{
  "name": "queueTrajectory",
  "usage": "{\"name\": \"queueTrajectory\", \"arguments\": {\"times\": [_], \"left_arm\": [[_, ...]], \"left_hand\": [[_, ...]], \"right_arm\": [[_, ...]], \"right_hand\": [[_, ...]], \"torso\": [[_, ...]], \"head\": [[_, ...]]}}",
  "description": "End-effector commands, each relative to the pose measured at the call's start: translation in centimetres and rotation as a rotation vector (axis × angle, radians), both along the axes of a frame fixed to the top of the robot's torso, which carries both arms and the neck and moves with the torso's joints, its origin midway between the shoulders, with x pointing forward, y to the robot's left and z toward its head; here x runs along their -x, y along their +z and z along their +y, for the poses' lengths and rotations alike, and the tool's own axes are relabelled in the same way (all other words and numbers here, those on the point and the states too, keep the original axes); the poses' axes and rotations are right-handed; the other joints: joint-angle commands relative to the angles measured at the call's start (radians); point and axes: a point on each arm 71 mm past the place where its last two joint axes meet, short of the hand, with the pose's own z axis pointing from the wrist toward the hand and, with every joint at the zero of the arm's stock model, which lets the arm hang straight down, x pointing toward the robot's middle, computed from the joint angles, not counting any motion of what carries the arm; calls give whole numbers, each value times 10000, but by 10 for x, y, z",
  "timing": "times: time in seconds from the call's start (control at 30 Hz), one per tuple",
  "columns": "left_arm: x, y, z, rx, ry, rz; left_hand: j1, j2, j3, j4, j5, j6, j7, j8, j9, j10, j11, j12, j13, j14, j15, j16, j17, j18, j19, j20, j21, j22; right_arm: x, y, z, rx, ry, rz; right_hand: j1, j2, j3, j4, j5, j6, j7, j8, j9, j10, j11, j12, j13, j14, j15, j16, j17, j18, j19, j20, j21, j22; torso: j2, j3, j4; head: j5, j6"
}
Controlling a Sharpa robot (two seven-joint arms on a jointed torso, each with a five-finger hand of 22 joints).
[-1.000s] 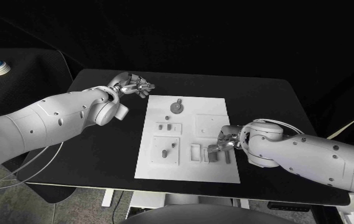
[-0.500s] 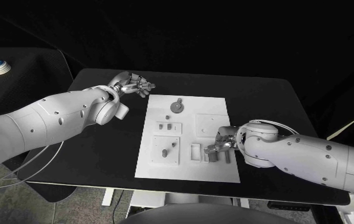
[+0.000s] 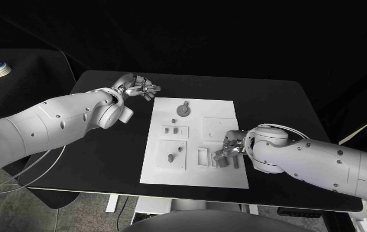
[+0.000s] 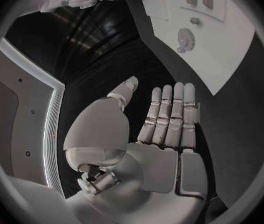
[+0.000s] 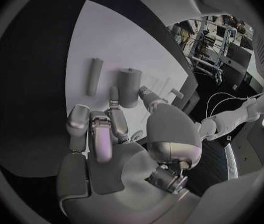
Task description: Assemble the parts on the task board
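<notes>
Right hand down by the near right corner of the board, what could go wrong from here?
1. The right hand has its fingers on a grey cylinder lying on its side on the task board; a loose hold could let it roll.
2. A slimmer grey pin lies loose just beside it; the fingers may knock it away.
3. All this sits near the board's edge, so a nudged part could roll onto the black table.

black table (image 3: 275, 105), white task board (image 3: 218, 110) lying flat at its middle

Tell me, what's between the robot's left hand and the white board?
Just bare black table. In the head view the left hand hovers off the far-left corner of the task board, with nothing lying between them.
</notes>
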Motion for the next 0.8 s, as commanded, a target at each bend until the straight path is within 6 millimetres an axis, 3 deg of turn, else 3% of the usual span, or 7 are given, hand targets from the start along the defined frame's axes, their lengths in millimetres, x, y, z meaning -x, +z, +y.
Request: {"name": "queueTrajectory", "arguments": {"times": [0.03, 0.43, 0.8], "left_arm": [[0, 1, -2, -2, -122, -46], [0, 1, -2, -20, -99, -37], [0, 1, -2, -21, -99, -46]], "left_hand": [[-24, 85, 11, 54, 32, 30, -20, -21, 2, 46, 4, -40, 13, 38, -10, -37, -16, 120, -48, 8, -34, 0], [-28, 87, 10, 57, 32, 31, -20, -22, 1, 44, 5, -45, 12, 34, -9, -43, -18, 119, -51, 8, -37, 0], [-29, 90, 10, 58, 32, 31, -20, -22, 1, 43, 5, -49, 12, 31, -9, -47, -20, 118, -53, 8, -39, 0]], "right_arm": [[6, -10, -4, 321, 55, 287], [7, -9, -14, -343, -701, 438], [-9, 22, -19, -1870, -2189, 633]], "right_hand": [[607, 463, 424, -387, 280, 596, 454, -75, 0, 64, -4, -96, 24, 1233, 27, 227, -77, 207, -94, 35, 1316, 41], [807, 601, 643, -494, 506, 762, 428, -52, 9, 99, 12, -119, 37, 1177, 41, 177, -235, 207, -113, 76, 1303, 75], [751, 633, 661, -453, 547, 906, 405, 4, 32, 122, 20, -132, 34, 1124, 50, 133, -361, 207, -122, 98, 1300, 86]], "torso": [[2, -2, 0], [-2, 2, 2], [-8, -8, -7]], "head": [[-21, -4], [-52, 6], [-98, 45]]}}
